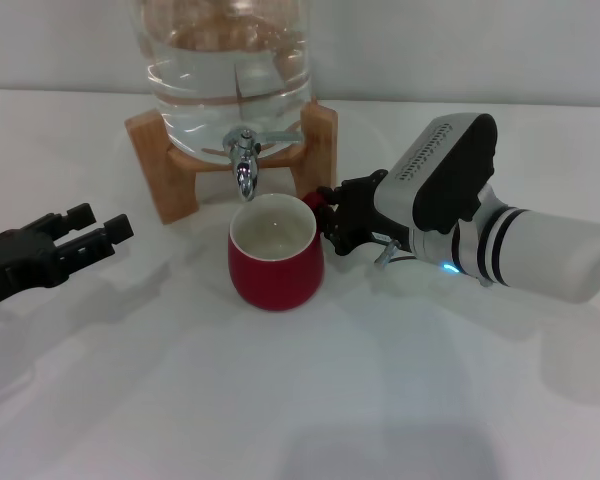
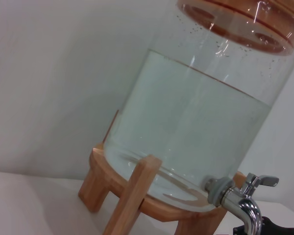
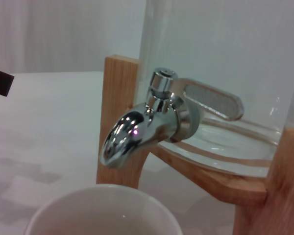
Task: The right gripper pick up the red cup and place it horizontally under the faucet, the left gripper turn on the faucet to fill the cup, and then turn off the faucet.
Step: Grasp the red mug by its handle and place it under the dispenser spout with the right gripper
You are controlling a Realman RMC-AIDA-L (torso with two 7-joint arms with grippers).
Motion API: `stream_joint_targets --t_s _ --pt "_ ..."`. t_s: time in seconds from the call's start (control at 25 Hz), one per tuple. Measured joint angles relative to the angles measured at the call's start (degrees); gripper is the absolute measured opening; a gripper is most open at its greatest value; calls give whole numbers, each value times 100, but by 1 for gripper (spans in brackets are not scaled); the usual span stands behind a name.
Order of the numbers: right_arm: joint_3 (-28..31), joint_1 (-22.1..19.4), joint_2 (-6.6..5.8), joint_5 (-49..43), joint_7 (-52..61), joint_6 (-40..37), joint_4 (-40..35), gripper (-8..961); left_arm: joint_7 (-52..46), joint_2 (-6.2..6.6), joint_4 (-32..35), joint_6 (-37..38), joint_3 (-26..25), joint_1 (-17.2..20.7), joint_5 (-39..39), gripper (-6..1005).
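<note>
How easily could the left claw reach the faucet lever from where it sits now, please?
Probably easily. The left claw hangs off to the robot's left of the wooden stand. The faucet juts forward above the red cup; the right claw holds the cup by its handle.

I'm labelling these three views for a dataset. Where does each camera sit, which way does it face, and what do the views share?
Head view: from the robot's head, looking forward and down at the red cup under the faucet; shows the left gripper apart, the right gripper at the cup's handle.
Left wrist view: looks across at the glass jar and wooden stand; none of its own fingers show.
Right wrist view: close on the faucet above the cup's rim.
All three share the faucet.
</note>
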Motion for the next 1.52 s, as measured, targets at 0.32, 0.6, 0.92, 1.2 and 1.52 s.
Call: stream_joint_targets --t_s 0.32,0.6,0.92,1.2,1.52 --pt "-25 17 0 267 16 -132 5 156 -1 -9 0 0 1 12 7 815" --pt "-57 21 0 401 9 -126 16 181 -2 -9 0 -3 0 38 8 815" --pt "-223 80 0 418 -17 -107 115 191 -1 -13 0 -18 0 45 9 815" --pt "-226 97 1 421 -19 -131 142 193 -2 -18 0 -50 0 60 8 815" --pt "-235 94 0 423 -19 -117 139 197 -2 -18 0 -54 3 62 8 815"
